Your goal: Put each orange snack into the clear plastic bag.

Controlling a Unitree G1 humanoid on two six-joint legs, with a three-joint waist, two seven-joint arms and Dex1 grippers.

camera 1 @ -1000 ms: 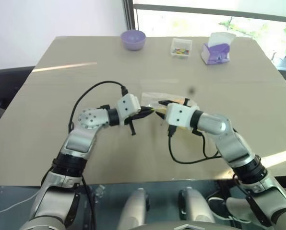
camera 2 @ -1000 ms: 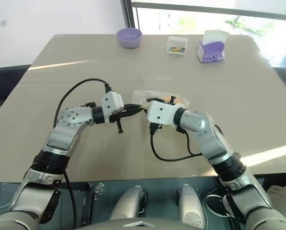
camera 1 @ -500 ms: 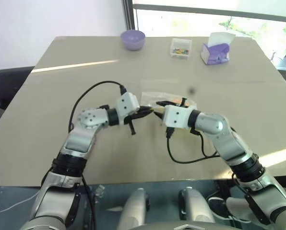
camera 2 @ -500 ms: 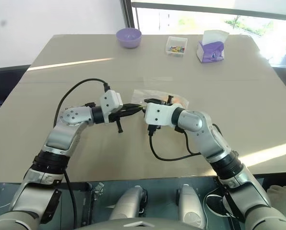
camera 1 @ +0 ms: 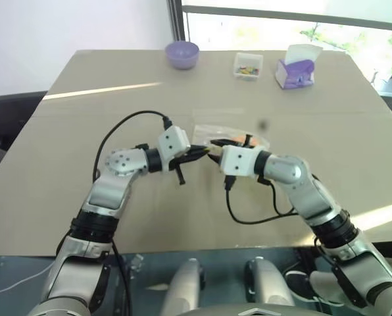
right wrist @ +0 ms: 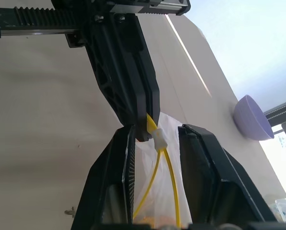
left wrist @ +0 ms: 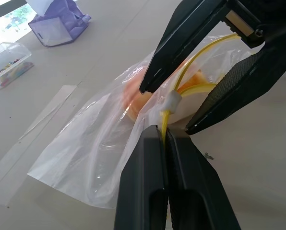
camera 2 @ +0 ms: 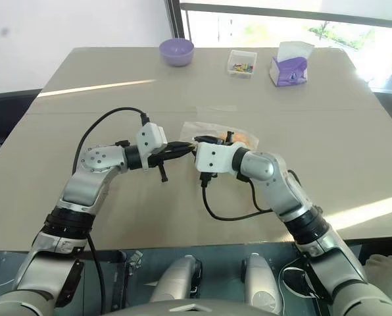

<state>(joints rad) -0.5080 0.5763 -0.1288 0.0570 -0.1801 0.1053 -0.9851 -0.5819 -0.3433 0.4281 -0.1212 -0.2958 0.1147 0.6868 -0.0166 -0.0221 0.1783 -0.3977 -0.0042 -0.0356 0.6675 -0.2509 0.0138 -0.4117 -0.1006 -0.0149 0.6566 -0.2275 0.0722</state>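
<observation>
Centrally, the round orange-yellow snack (left wrist: 140,98) sits inside the clear plastic bag (left wrist: 92,148), which lies mid-table with a thin yellow cord loop held up between both grippers. The left gripper (left wrist: 165,136) has its two black fingers pressed together on that yellow cord, just beside the small white bead (left wrist: 172,101). The right gripper (right wrist: 156,136) comes from the opposite side, its jaws partly apart and straddling the bead and cord; whether its pads touch them cannot be told. Both grippers meet tip to tip near the bag, the snack lying just past them inside the bag.

Far side of the beige table (camera 1: 84,118): a purple round bowl (camera 1: 183,54), a small clear box of coloured bits (camera 1: 248,65) and a purple tissue box with white paper (camera 1: 297,68), all well apart from the bag. A strip of clear tape (left wrist: 44,115) lies flat near the bag. Black cables (camera 1: 127,122) loop off each wrist. Open tabletop on all sides of the bag; the near table edge is well behind the grippers.
</observation>
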